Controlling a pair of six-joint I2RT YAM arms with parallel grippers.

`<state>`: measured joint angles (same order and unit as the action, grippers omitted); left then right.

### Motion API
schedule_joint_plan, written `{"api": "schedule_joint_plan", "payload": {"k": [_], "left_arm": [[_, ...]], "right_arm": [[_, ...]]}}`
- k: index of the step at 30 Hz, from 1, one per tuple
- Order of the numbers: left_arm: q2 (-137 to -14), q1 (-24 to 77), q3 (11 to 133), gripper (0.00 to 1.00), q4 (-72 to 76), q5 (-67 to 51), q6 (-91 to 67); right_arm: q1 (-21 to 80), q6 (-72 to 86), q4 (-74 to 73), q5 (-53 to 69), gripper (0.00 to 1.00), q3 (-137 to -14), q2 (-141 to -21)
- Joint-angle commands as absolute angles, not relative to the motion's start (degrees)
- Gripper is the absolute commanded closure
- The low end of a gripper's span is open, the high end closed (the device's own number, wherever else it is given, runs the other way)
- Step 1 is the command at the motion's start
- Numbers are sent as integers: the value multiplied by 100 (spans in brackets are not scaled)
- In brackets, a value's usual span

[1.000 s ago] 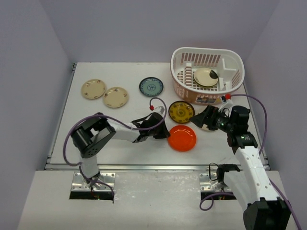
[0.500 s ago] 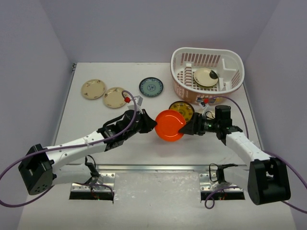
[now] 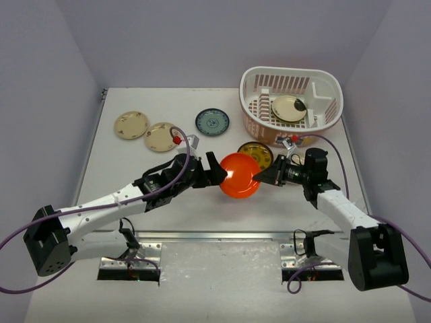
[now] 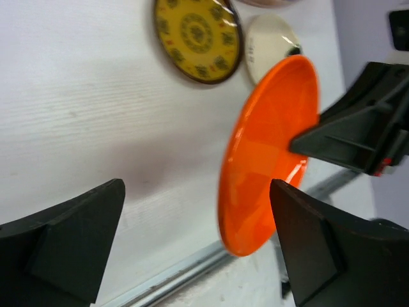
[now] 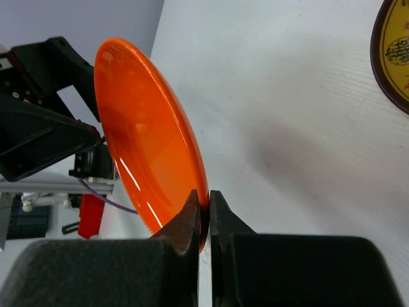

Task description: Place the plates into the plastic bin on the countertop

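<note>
Pale lilac-grey back wall (image 3: 222, 40) rises behind tabletop (image 3: 128, 158). Matching left wall (image 3: 40, 121) and right wall (image 3: 397, 101) angle in at sides, boxing scene. Near side: off-white front ledge (image 3: 222, 282), just below tabletop's metal edge. Two rectangular cut-outs in ledge, each showing perforated metal plate: left mounting plate (image 3: 151, 252), right mounting plate (image 3: 287, 254).

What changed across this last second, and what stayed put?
The orange plate went from lying flat on the countertop to standing on edge in the air. The left tool lifted it, then opened and let go; the right tool swung in from beside the bin and shut on its rim. The other plates and the bin stayed put.
</note>
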<state>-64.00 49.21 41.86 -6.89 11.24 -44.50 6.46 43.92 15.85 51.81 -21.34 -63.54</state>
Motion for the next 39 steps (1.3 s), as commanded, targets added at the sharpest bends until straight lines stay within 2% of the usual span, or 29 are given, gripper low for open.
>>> {"api": "schedule_joint_plan", "payload": {"k": [1,2,4,8,10,14,19,24,30,31,32,34,36,37,39], "left_arm": [[-6048,4939,4816,0,-2166,2773,-4447],[-5993,4939,4844,0,-2285,3123,-4449],[-5556,4939,4838,0,-3014,3747,-4429],[-4926,4939,4582,0,-3430,3680,-4064],[-4743,4939,4250,0,-3267,3489,-3937],[-4691,4939,3885,0,-2924,3377,-3973],[-5273,4939,3655,0,-2296,2820,-4074],[-5659,4948,3621,0,-1679,2436,-4052],[-5995,4948,3621,0,-1323,2243,-4013],[-6026,4948,3628,0,-1292,2260,-4017],[-6051,4948,3636,0,-1257,2285,-4017],[-6108,4948,3639,0,-1169,2312,-4014],[-6261,4948,3716,0,-1087,2306,-3999],[-6362,4948,3755,0,-1032,2292,-3999],[-6539,4948,3817,0,-909,2251,-3999]], "right_arm": [[335,5135,1848,4459,100,-2635,-6091],[245,5236,1703,4320,100,-2751,-6096],[-325,5542,801,3209,100,-3512,-6158],[-787,6316,223,1470,100,-4697,-6882],[-826,6882,291,884,100,-5197,-7624],[-817,7479,287,364,100,-6446,-8717],[-763,7375,-814,-179,100,-8689,-10713],[-716,6979,-1048,-795,100,-9623,-11548],[-680,6697,-1178,-633,99,-10207,-12312],[-677,6697,-1160,-629,92,-10153,-12308],[-677,6697,-1128,-622,80,-10099,-12279],[-677,6661,-1117,-620,71,-9994,-12204],[-677,6579,-1201,-653,54,-9941,-12078],[-677,6543,-1256,-657,43,-9937,-11963],[-677,6448,-1257,-617,30,-9876,-11610]]}}
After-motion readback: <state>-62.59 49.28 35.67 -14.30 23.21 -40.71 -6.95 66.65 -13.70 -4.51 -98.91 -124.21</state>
